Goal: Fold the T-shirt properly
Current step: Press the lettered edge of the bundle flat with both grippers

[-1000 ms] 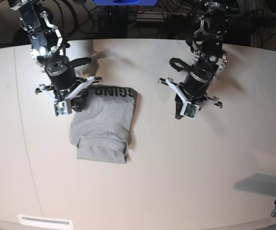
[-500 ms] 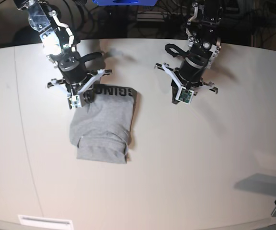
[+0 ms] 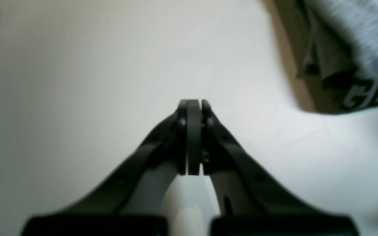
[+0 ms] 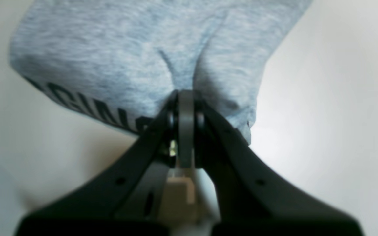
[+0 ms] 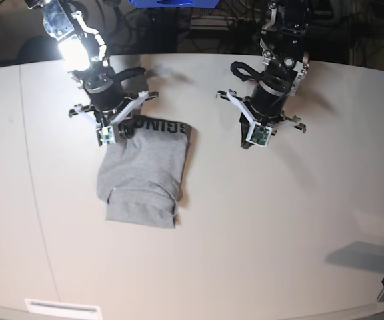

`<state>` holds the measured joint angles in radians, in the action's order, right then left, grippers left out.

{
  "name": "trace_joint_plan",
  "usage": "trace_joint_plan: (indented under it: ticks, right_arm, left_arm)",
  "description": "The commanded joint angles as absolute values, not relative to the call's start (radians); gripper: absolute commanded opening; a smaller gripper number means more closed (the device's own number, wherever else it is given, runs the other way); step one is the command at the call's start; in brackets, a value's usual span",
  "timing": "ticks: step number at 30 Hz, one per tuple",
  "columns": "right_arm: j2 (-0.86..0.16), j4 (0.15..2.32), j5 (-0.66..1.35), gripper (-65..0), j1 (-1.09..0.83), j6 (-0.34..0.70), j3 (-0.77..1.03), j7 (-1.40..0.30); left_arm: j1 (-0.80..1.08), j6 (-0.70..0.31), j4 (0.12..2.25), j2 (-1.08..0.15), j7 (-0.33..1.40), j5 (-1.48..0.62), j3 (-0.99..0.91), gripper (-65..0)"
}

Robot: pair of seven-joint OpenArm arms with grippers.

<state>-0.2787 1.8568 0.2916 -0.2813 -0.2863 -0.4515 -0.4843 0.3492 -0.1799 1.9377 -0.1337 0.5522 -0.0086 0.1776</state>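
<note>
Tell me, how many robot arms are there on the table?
2. The right arm's tool is at the far edge of the folded T-shirt, closed. The left arm's tool hangs over bare table beside the shirt, also closed. None seem hidden.

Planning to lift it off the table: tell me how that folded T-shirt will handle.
The T-shirt will probably go floppy: soft knit, creased near the right end effector. Its stacked folds likely fall open if lifted by one edge. It looks light and should slide easily on the smooth table.

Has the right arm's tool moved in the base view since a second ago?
Yes. The right tool, shut, has shifted up the view toward the T-shirt's lettered edge.
</note>
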Motion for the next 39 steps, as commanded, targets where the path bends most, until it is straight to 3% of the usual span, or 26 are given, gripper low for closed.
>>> trace_joint_plan:
  ticks: [1,6,14,20,26,39]
  right_arm:
    - [-0.28,1.899,0.291,-65.0,-0.272,-0.28,-0.447,-0.463]
    - [-0.28,1.982,0.291,-65.0,-0.251,-0.277,-0.452,-0.498]
    - [-0.278,1.979,0.291,-65.0,-0.231,-0.278,-0.452,-0.529]
    - [-0.277,1.974,0.291,-65.0,-0.232,-0.278,-0.452,-0.529]
    - [-0.277,1.972,0.291,-65.0,-0.236,-0.278,-0.447,-0.529]
    - [-0.275,1.906,0.291,-65.0,-0.237,-0.278,-0.45,-0.529]
  left_arm:
    - [0.341,-0.171,1.975,-0.12,0.524,-0.013,0.177,-65.0]
    - [0.3,-0.173,2.003,-0.053,0.529,-0.013,0.197,-65.0]
    - [0.211,-0.17,1.998,-0.016,0.53,-0.015,0.43,-65.0]
    - [0.208,-0.168,1.952,0.024,0.532,-0.005,0.498,-65.0]
    - [0.208,-0.166,1.824,0.007,0.522,-0.005,0.478,-65.0]
    - [0.217,-0.166,1.781,-0.059,0.522,-0.005,0.349,-65.0]
